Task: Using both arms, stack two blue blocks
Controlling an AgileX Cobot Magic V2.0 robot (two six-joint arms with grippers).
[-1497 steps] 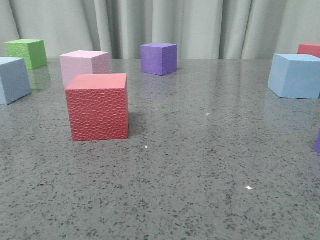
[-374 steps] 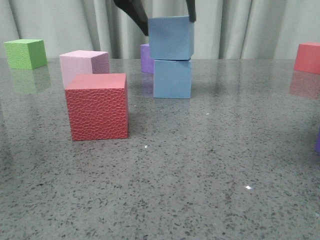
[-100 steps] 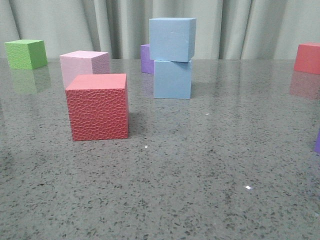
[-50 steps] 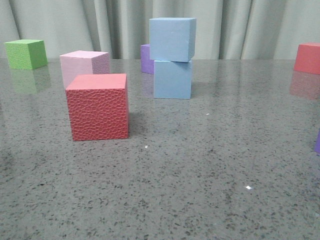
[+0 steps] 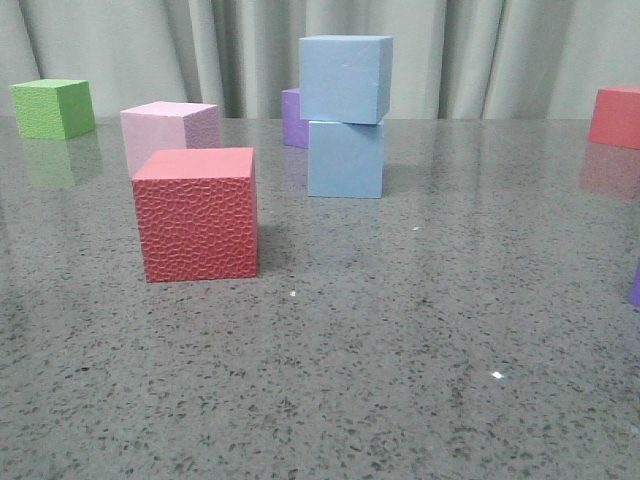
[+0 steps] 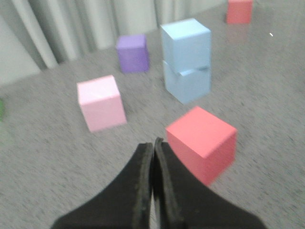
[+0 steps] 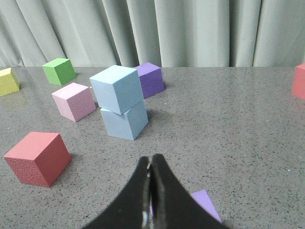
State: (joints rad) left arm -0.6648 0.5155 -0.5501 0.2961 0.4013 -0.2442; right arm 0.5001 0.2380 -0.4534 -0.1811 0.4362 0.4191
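Two pale blue blocks stand stacked at the middle back of the table. The upper blue block (image 5: pixel 344 78) rests on the lower blue block (image 5: pixel 345 158), turned a little against it. The stack also shows in the left wrist view (image 6: pixel 186 40) and the right wrist view (image 7: pixel 117 88). No gripper touches it. My left gripper (image 6: pixel 154 144) is shut and empty, above the table beside the red cube (image 6: pixel 202 141). My right gripper (image 7: pixel 151 159) is shut and empty, well in front of the stack. Neither arm shows in the front view.
A red cube (image 5: pixel 197 213) stands front left with a pale pink cube (image 5: pixel 168 130) behind it. A green cube (image 5: pixel 52 107) is far left, a purple cube (image 5: pixel 291 117) behind the stack, another red cube (image 5: pixel 615 116) far right. A purple block (image 7: pixel 206 203) lies under my right gripper.
The two blue blocks came from the table's far left and right to the middle and were stacked. The gripper holding the upper block let go and left the front view. No block moved in the last second.
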